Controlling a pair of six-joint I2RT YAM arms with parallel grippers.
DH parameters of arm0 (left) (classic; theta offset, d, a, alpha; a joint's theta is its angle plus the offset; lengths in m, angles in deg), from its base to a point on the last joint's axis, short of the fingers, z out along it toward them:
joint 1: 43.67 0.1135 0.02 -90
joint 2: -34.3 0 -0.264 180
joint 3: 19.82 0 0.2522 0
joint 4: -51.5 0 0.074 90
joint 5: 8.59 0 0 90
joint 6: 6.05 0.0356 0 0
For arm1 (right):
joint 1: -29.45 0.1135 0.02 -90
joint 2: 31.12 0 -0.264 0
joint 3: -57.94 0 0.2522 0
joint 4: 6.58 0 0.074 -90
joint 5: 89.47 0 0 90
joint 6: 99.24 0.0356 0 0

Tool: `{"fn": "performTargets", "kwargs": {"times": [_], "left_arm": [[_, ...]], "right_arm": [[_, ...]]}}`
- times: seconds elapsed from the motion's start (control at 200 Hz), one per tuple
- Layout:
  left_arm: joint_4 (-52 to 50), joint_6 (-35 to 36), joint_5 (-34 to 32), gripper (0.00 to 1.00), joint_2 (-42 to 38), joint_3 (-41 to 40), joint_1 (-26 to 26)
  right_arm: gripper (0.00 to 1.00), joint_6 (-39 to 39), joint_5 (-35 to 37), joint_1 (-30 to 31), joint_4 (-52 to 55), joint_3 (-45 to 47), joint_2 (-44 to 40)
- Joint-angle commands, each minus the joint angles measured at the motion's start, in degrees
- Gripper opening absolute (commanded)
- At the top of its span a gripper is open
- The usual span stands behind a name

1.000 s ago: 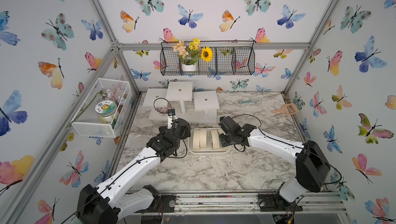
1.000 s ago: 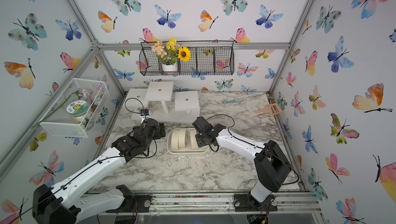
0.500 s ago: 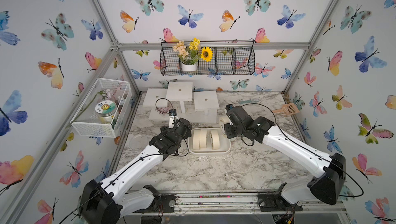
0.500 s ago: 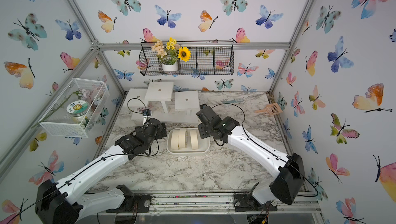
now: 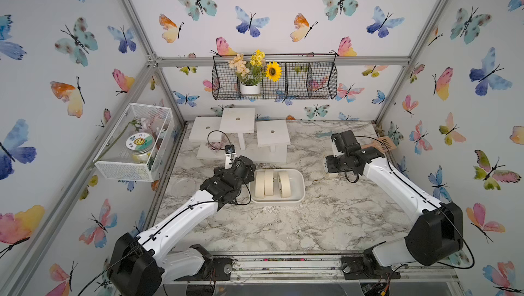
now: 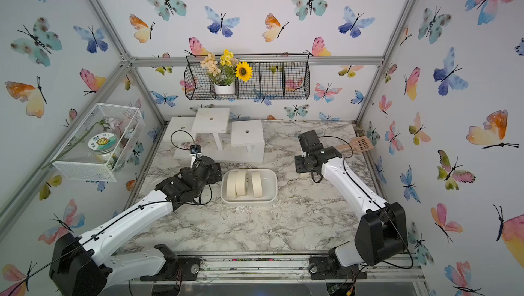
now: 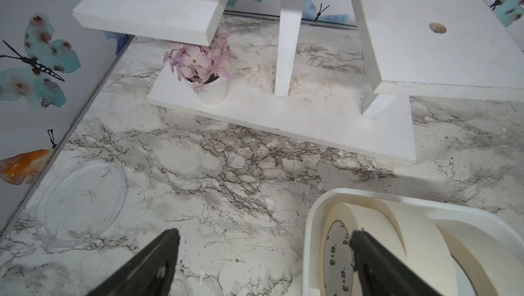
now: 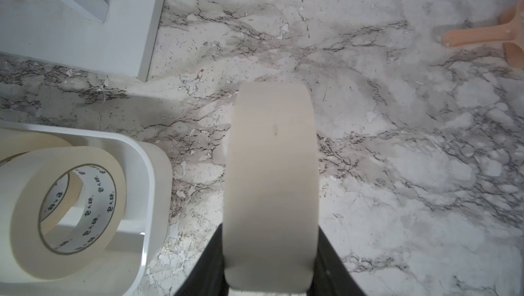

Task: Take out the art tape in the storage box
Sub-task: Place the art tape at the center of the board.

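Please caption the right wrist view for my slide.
Right tool grips an art tape roll beside the storage box.

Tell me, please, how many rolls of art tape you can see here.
4. Three rolls stand on edge in the storage box; the fourth roll is clamped in the right gripper, outside the box. None seems to be hidden.

A white stand (image 5: 237,120) sits at the counter's (image 5: 283,223) back, a pot of pink flowers (image 7: 202,70) on its base. A clear dish (image 7: 82,204) lies at left, a tan scoop (image 5: 385,143) at right.
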Motion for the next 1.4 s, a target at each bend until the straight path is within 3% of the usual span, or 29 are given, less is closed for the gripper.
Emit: {"fn": "performTargets", "kwargs": {"times": [0.0,0.21,0.375,0.491,0.646,0.731,0.891,0.966,1.071,1.227,1.397], "left_arm": [[0.72,-0.53,0.83,0.98,1.02,0.63,-0.21],[0.90,-1.07,1.18,0.98,2.49,0.72,-0.20],[1.07,-1.07,1.00,0.99,3.03,0.90,-0.20],[1.24,-1.03,0.91,0.99,2.85,0.75,-0.16],[1.42,-0.98,0.99,0.98,3.11,0.50,-0.20],[1.52,-1.03,1.18,0.99,3.29,0.45,-0.21],[1.93,-1.07,1.36,0.99,3.38,0.11,-0.21],[1.89,-1.07,1.36,0.99,3.28,0.02,-0.21],[1.89,-1.20,1.01,0.99,2.94,-0.28,-0.21],[2.40,-1.42,0.91,0.99,3.02,-0.34,-0.21],[2.74,-1.73,0.41,1.00,4.28,-0.07,-0.20]], "right_arm": [[0.02,-2.77,-4.41,-0.41,-5.62,-0.20,2.28],[0.02,-3.71,-0.37,-0.42,-4.98,-2.82,8.32],[0.02,-3.40,-0.64,-0.91,-6.77,-1.47,9.47],[0.02,-2.44,-4.52,-4.36,-7.98,0.56,9.55],[0.29,-1.53,-2.55,-5.38,-8.09,3.42,9.49],[0.60,-0.66,-1.27,-5.56,-7.95,4.53,8.91],[0.65,-0.06,1.25,-5.59,-6.82,5.06,8.44],[0.75,0.31,2.33,-5.56,-5.65,4.41,7.47],[0.97,-0.09,4.46,-5.41,-4.31,3.06,3.65],[0.98,-1.09,5.96,-2.24,-0.36,-1.06,-3.17],[0.94,1.95,5.34,9.20,5.52,-4.04,-2.33]]}}
